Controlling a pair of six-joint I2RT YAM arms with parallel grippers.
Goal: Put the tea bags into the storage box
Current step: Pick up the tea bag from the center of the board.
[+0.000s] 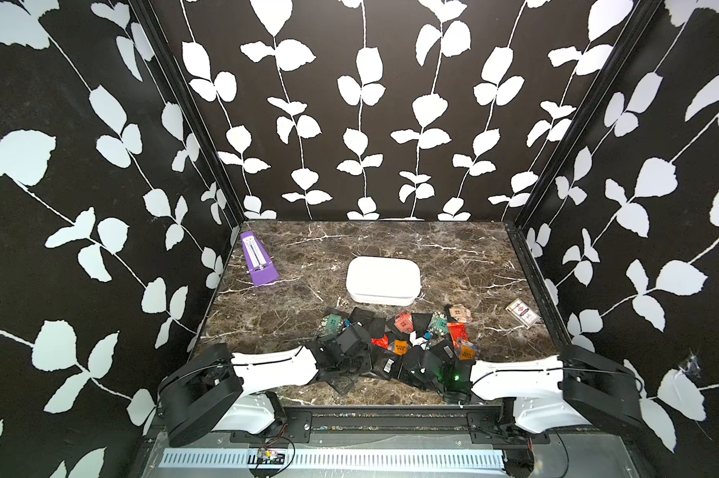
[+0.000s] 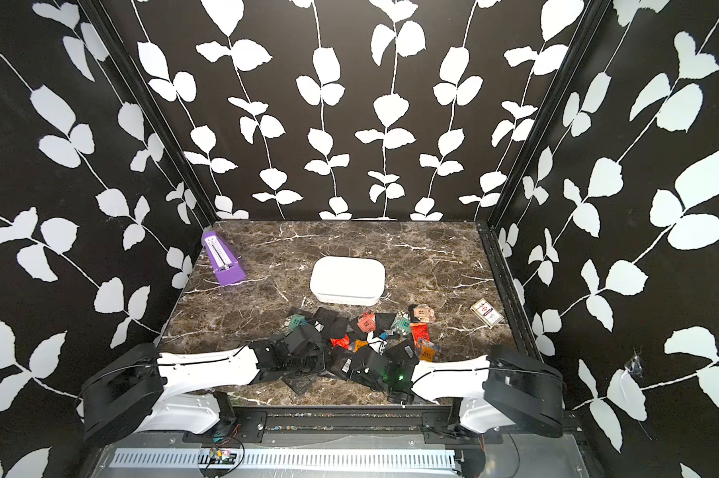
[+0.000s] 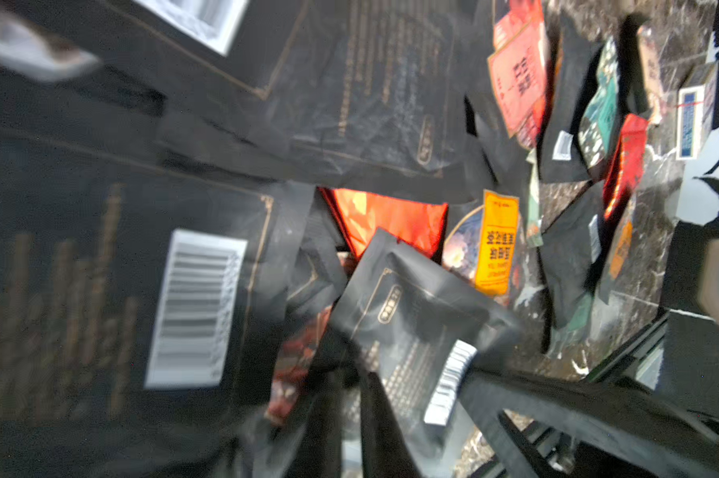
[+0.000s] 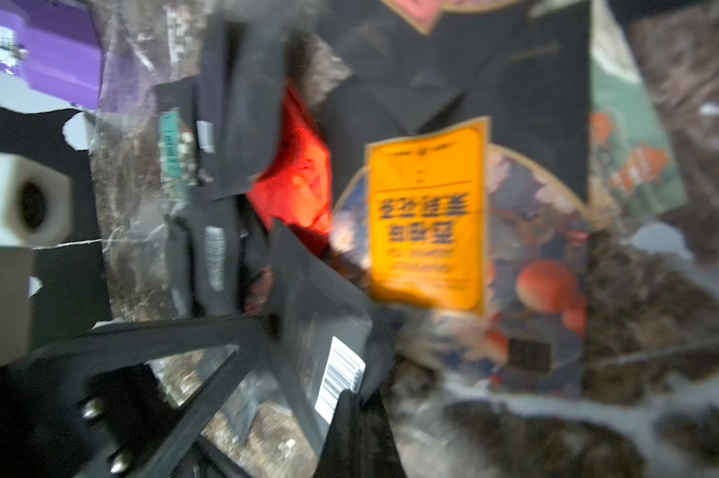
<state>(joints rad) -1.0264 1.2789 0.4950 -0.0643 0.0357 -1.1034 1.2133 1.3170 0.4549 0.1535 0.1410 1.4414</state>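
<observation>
A black tea bag [image 4: 320, 331] is pinched, tilted up, at the pile's 6 o'clock edge by the closed right gripper [image 1: 418, 358], apparently so that 1 bag can be lifted clear of the rest. The left gripper [image 1: 362, 356] is set low close beside the right one; its opening cannot be told. The other tea bags [image 1: 403, 323] are strewn on the table [image 1: 308, 256], with the storage box [image 1: 382, 279] at their 12 o'clock, no bags seen inside.

Top views overhead; wrist views close on tea bags [image 3: 411, 314]
</observation>
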